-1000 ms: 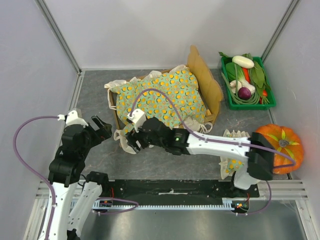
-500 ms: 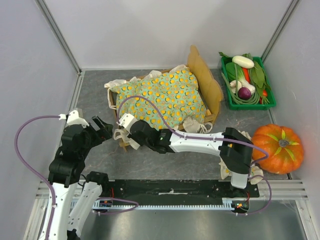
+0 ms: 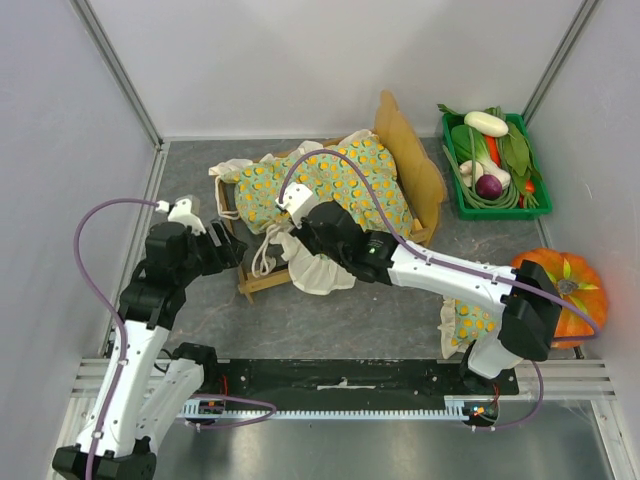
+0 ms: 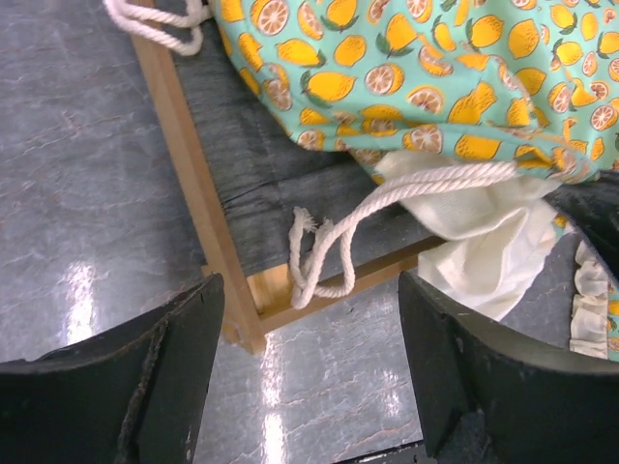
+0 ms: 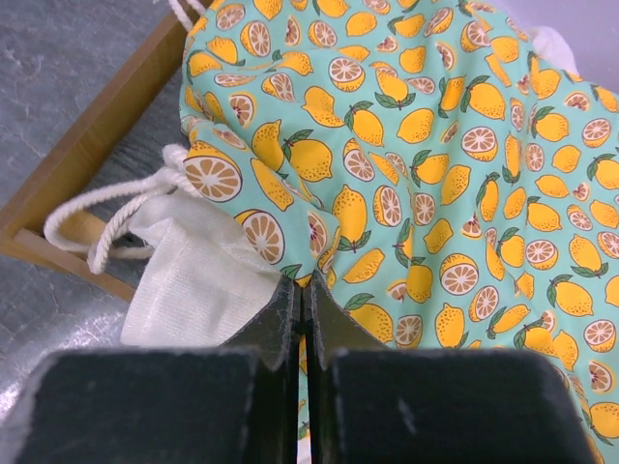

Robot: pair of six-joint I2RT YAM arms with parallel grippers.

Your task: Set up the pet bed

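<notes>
The pet bed (image 3: 408,160) stands mid-table, a light-wood frame with its tall headboard at the right and a dark grey base (image 4: 242,184). A green lemon-print blanket (image 3: 340,185) lies over it, its near-left corner folded back to show the white underside (image 3: 318,270). My right gripper (image 3: 296,226) is shut on that blanket's edge (image 5: 319,246). My left gripper (image 3: 232,250) hangs open over the floor just off the bed's foot corner (image 4: 232,300), with nothing between its fingers (image 4: 145,377). A white drawstring cord (image 4: 324,256) droops over the foot rail.
A green crate (image 3: 455,195) of vegetables sits at the back right. An orange pumpkin (image 3: 562,292) rests at the right. A small ruffled pillow (image 3: 462,322) lies partly under the right arm. Grey walls close in on three sides.
My right gripper shut on the blanket's near-left corner and drew it back toward the headboard, baring the base and the foot rail. My left gripper moved right, up to the bed's foot corner.
</notes>
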